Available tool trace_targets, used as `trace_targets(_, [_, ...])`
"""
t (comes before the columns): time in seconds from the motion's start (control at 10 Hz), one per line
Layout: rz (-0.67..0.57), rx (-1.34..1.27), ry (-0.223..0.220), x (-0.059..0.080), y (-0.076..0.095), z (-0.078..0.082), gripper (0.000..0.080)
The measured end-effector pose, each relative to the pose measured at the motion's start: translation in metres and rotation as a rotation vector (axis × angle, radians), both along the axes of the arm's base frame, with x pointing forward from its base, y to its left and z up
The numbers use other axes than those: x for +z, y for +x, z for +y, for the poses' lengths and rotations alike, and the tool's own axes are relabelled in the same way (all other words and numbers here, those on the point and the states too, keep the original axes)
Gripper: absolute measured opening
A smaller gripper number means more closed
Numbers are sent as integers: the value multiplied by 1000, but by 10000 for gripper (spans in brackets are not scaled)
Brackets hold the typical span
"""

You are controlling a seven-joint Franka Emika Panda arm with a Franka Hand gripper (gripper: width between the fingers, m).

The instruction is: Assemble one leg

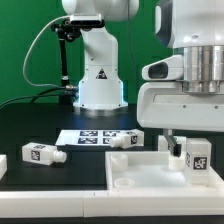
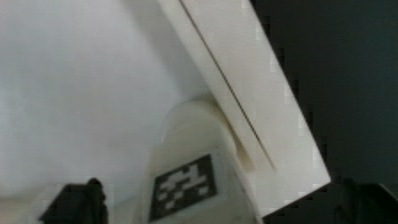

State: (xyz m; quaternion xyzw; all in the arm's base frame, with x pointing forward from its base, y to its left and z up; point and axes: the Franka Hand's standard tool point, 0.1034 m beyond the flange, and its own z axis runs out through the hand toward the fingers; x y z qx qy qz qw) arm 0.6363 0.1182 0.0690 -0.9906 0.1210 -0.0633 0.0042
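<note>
My gripper [image 1: 193,146] hangs at the exterior view's right, over the right corner of the large white square panel [image 1: 140,172]. It is open at a white leg [image 1: 197,157] that stands upright with its tag facing the camera, its lower end at the panel. In the wrist view the leg [image 2: 187,180] sits between the dark fingers [image 2: 75,205] of the gripper [image 2: 210,212], beside the panel's raised rim [image 2: 228,75]. Three more legs lie on the table: one at the left [image 1: 40,153], one near the middle [image 1: 126,139], one behind the panel's right part.
The marker board [image 1: 88,136] lies flat behind the panel. The robot's white base [image 1: 98,75] stands at the back centre with a white cable looping beside it. A white part [image 1: 3,165] shows at the left edge.
</note>
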Motion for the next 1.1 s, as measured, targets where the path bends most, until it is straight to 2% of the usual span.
trace_targets(0.1, [-29,206,-43,4,6,-1,649])
trace_targets(0.3, [-72,217,-47,4,9,-1,649])
trace_targets(0.5, [-73,169,-39,4,9,-1,385])
trace_targets(0.6, [-74,87,-27,3,9,-2,286])
trace_targets(1.0, [-71,-339,33,2,9,-8,286])
trace_targets(1.1, [-65,-478,60,1,8,-11,286])
